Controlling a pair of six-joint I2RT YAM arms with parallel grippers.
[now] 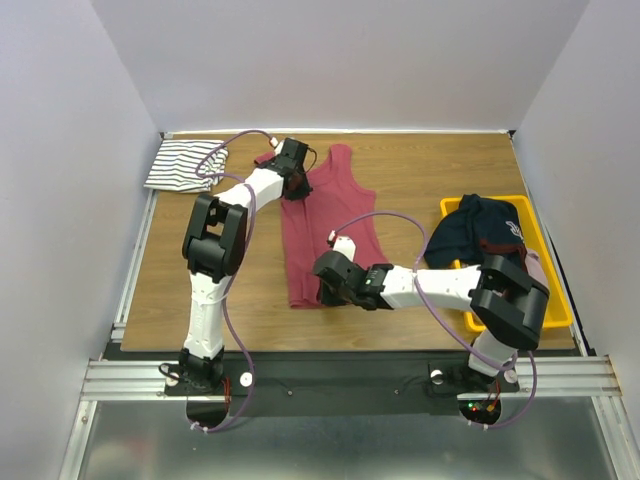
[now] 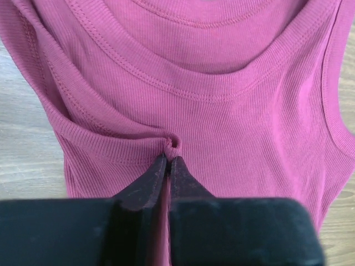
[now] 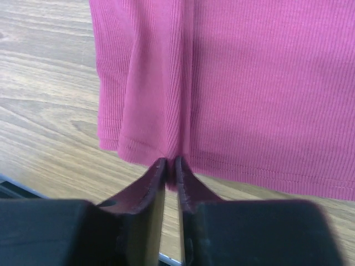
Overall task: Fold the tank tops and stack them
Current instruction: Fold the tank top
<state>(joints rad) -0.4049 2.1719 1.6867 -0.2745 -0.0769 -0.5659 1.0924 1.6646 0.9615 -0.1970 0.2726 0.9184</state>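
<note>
The dark red tank top (image 1: 325, 225) lies spread lengthwise on the wooden table, neck at the far end. My left gripper (image 1: 297, 188) is shut on a pinch of cloth at its left underarm; in the left wrist view (image 2: 170, 157) the jaws clamp a bunched fold below the neckline (image 2: 211, 91). My right gripper (image 1: 325, 290) is shut on the bottom hem; the right wrist view (image 3: 171, 162) shows the red cloth (image 3: 249, 83) gathered between the fingers. The white striped tank top (image 1: 183, 165) lies folded at the far left corner.
A yellow tray (image 1: 545, 300) at the right holds dark navy clothing (image 1: 478, 228). White walls close in the left, back and right. A metal rail (image 1: 350, 375) runs along the near table edge.
</note>
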